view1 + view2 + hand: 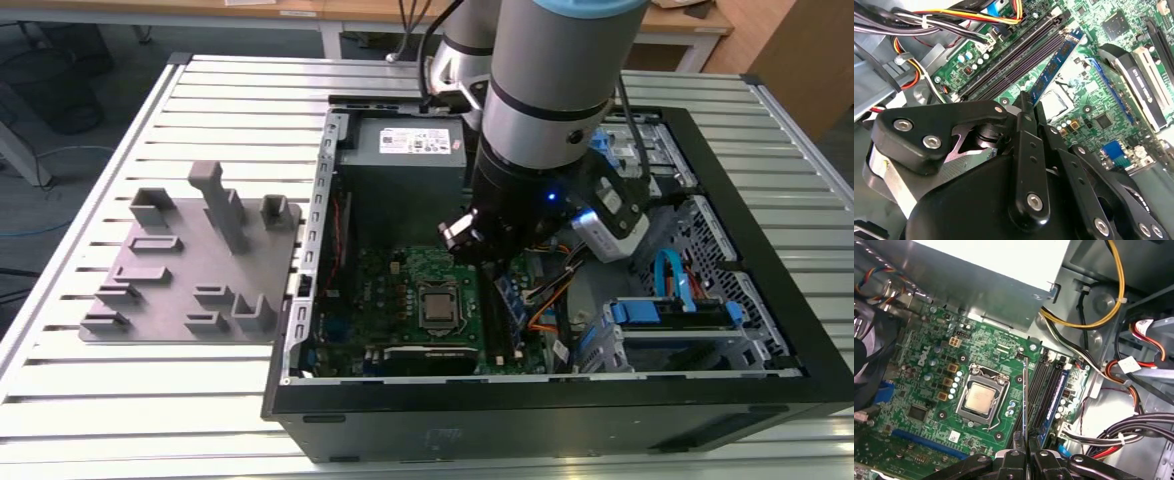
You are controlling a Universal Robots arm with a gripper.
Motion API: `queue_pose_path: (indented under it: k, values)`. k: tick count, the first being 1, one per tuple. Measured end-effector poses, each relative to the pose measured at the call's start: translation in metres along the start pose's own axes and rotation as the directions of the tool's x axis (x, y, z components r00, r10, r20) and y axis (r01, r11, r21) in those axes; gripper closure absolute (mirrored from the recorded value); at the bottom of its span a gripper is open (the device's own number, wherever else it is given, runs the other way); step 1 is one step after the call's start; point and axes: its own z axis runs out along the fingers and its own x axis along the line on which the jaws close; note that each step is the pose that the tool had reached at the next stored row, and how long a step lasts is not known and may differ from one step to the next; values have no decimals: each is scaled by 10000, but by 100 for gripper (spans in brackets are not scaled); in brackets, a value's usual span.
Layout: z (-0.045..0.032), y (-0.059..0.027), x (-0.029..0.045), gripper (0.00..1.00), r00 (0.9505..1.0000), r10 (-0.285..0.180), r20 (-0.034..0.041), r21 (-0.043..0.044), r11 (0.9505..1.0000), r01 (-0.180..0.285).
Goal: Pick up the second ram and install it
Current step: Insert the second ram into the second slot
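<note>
First wrist view: claw (1026, 456) pinching the second ram (1025, 395) edge-on over the motherboard (929, 365), between the processor socket (980, 399) and the dark memory slots (1040, 385). Whether it is seated, cannot tell. Another blue stick (1056, 396) stands slotted just beyond. Exterior view: arm hangs inside the open computer case (534, 405) on the slatted counter (80, 400), with the grey fixture (174, 270) beside the case.

The arm (554, 90), upper middle of the exterior view, is a silver-grey tube with a pale blue cap (587, 8), darkening to a black wrist (514, 200) with a small blue light (549, 196). In the second wrist view the gripper (1025, 100) is matte black, its flat link bars (1026, 150) pinned with round silver screws (1034, 201).
</note>
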Motion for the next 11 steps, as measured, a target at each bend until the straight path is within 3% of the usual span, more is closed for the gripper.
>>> queue_pose_path:
  k: [11]
  values:
    - [2,0,0,86,9961,879,14,23,9961,-879]
